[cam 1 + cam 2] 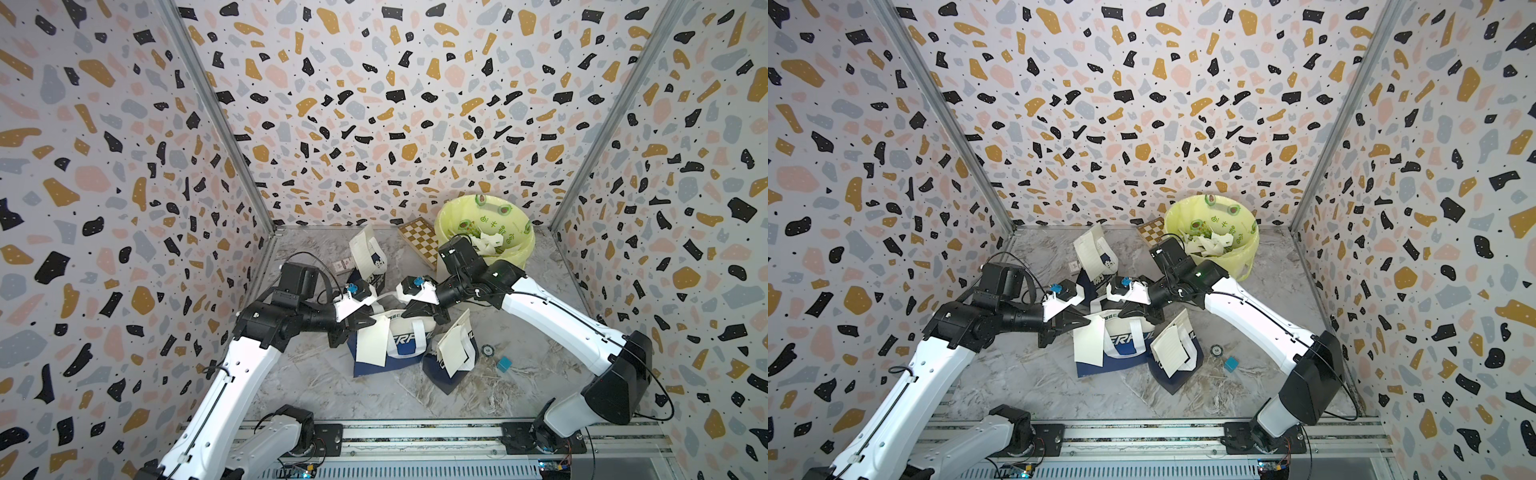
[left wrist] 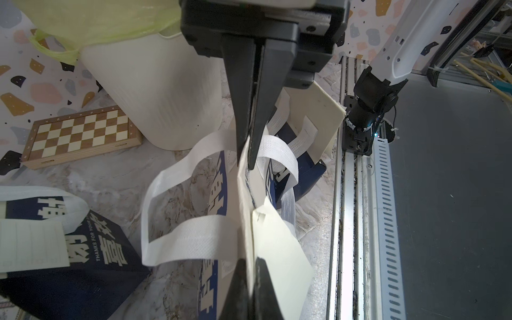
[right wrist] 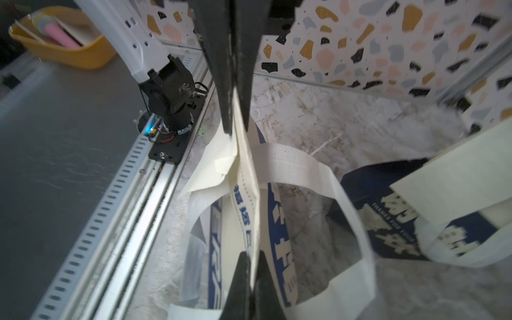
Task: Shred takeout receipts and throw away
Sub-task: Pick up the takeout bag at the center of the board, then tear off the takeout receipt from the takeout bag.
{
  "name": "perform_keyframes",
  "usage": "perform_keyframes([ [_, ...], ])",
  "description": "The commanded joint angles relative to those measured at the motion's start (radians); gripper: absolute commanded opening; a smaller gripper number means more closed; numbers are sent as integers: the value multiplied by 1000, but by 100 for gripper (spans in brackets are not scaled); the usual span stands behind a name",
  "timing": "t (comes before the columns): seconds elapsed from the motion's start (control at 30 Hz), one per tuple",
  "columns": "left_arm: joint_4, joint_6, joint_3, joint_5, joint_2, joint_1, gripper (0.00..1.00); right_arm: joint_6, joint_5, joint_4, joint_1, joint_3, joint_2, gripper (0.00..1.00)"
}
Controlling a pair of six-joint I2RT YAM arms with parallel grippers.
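Both claws are clamped on one raised cream edge. The left gripper pinches where the receipt is fixed to the rim of the middle tote bag. The right gripper sits a little further along that same edge, apart from its partner. It seems to bite the bag's printed cream band rather than paper, though whether any paper sits in its jaws I cannot tell. This reads as the step of taking a two-handed hold before the tear: nothing of this sheet is ripped yet, while white scraps already lie in the bin. The receipt lies on the arm-base side of the bin, well apart from it, draped over the bag's face. Its long axis runs from the held upper edge away from the bin toward the rail, slightly slanted. Its free short end points away from the bin and its face is turned up. The next move, as I judge it, calls for paper in both claws, then a pull apart across the short width, then a carry back to the bin
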Motion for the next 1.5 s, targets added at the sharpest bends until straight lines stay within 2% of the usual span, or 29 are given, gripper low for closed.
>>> perform_keyframes([
  [0.0,129,-26,3,-12,-19,-1,23,-7,-37,-44,3,36,4,0],
  [0.03,150,-47,-5,-52,-26,-2,48,7,-35,-31,3,37,3,0],
  [0.1,209,-116,-20,-143,-58,-1,75,83,-17,23,3,29,-7,0],
  [0.13,235,-149,-27,-185,-82,-2,85,138,-1,67,3,18,-16,0],
  [0.2,285,-222,-42,-262,-128,-1,92,301,52,189,3,-27,-42,0],
  [0.3,285,-405,-31,-401,-166,-1,92,543,179,315,10,-73,-69,0],
  [0.4,220,-554,-12,-537,-177,-2,86,730,287,311,13,-47,-64,0],
  [0.5,215,-651,-39,-544,-208,-15,78,857,346,296,16,-20,-56,0],
  [0.57,230,-677,-65,-555,-227,-54,78,909,368,283,22,2,-50,0],
  [0.63,243,-655,-81,-593,-222,-115,80,934,372,266,29,24,-40,0],
  [0.77,272,-559,-86,-790,-170,-271,79,964,361,228,35,71,-12,0],
  [0.83,305,-525,-110,-871,-157,-310,78,977,354,209,35,89,-1,0],
  [0.93,384,-490,-186,-943,-186,-318,78,996,351,200,35,94,0,0],
  [1.17,516,-362,-352,-1015,-251,-318,87,1052,309,103,-2,179,56,0],
  [1.33,623,-257,-424,-1018,-266,-318,88,1078,313,93,-8,206,53,0],
  [1.47,736,-213,-476,-1097,-246,-318,87,1097,306,94,-8,203,49,0],
])
